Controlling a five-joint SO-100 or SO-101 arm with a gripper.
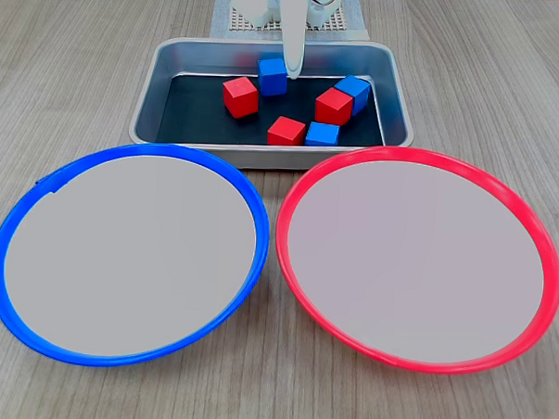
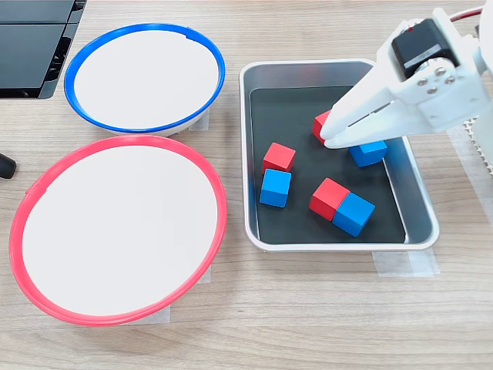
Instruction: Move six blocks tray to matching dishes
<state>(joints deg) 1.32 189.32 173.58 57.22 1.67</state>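
The silver tray (image 1: pixel 164 93) (image 2: pixel 420 208) holds all six blocks. In one fixed view three red blocks (image 1: pixel 240 96) (image 1: pixel 333 105) (image 1: pixel 286 131) and three blue blocks (image 1: pixel 272 76) (image 1: pixel 353 90) (image 1: pixel 322 134) lie scattered. My white gripper (image 1: pixel 293 71) (image 2: pixel 330 139) hangs over the tray with its fingertips together and nothing between them. Its tip sits between a red block (image 2: pixel 321 123) and a blue block (image 2: pixel 370 153), partly covering both. The blue-rimmed dish (image 1: pixel 129 249) (image 2: pixel 145 73) and the red-rimmed dish (image 1: pixel 416 262) (image 2: pixel 115 227) hold nothing.
A white mesh mat (image 1: pixel 237 22) lies behind the tray by the arm's base. A black device (image 2: pixel 31 46) sits at the table's corner near the blue dish. Tape strips (image 2: pixel 404 264) hold the tray down.
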